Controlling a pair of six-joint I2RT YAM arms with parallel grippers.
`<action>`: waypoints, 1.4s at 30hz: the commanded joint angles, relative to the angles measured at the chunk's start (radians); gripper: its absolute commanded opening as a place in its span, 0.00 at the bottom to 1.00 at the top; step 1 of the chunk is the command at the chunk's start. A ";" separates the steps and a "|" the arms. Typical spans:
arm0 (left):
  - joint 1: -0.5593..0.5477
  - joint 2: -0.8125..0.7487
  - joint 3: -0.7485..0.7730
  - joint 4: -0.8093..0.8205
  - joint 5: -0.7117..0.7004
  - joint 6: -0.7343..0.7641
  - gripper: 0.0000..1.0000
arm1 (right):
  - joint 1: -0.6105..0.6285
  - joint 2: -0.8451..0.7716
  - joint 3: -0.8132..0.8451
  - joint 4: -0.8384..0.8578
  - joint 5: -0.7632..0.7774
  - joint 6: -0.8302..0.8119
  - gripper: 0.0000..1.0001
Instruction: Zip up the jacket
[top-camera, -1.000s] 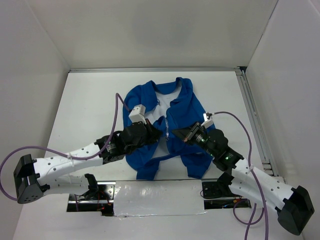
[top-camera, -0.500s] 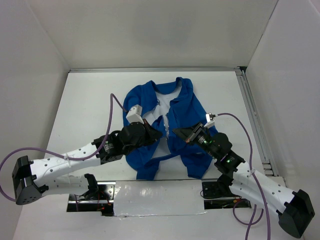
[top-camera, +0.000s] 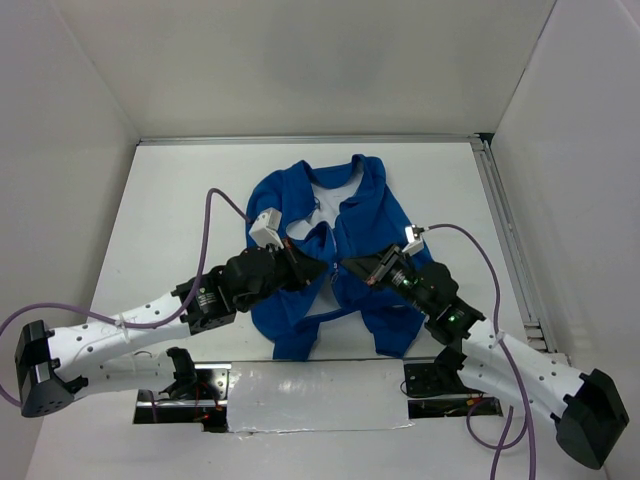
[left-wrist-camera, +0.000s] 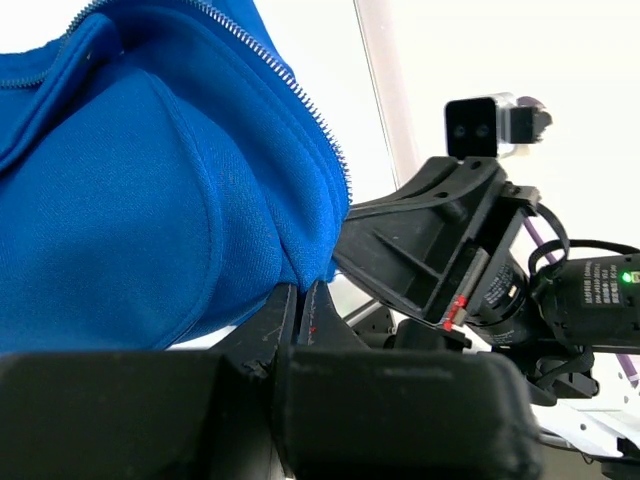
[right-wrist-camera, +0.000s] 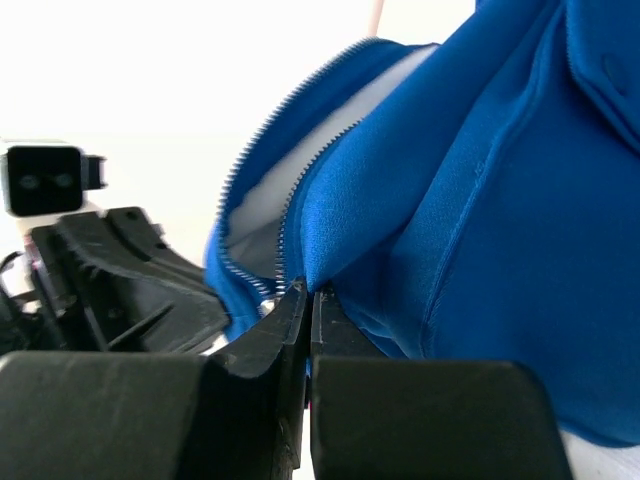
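Observation:
The royal-blue jacket (top-camera: 365, 215) lies open on the white table, collar at the far side, white lining showing in the middle. My left gripper (top-camera: 318, 268) is shut on the bottom corner of the jacket's left front panel (left-wrist-camera: 180, 210), next to the silver zipper teeth (left-wrist-camera: 300, 100). My right gripper (top-camera: 347, 265) is shut on the bottom edge of the right front panel (right-wrist-camera: 480, 200), beside its zipper teeth (right-wrist-camera: 285, 225). The two grippers face each other, a small gap apart, over the lower middle of the jacket.
White walls enclose the table (top-camera: 180, 200) on three sides. A metal rail (top-camera: 505, 240) runs along the right edge. Purple cables loop off both wrists. A foil-covered strip (top-camera: 320, 395) lies at the near edge between the arm bases.
Both grippers have stayed about as far apart as before, holding the lower front edges of the jacket. The left arm has risen a little.

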 joint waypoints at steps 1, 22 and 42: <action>-0.008 -0.012 0.019 0.056 0.037 0.016 0.00 | 0.018 -0.054 -0.016 0.140 0.025 -0.015 0.00; -0.007 -0.057 -0.053 -0.002 0.282 0.159 0.00 | 0.018 -0.114 0.039 0.134 0.159 -0.111 0.00; 0.039 0.183 0.158 -0.321 0.179 0.126 0.00 | -0.020 0.093 0.292 -0.416 0.028 -0.340 0.11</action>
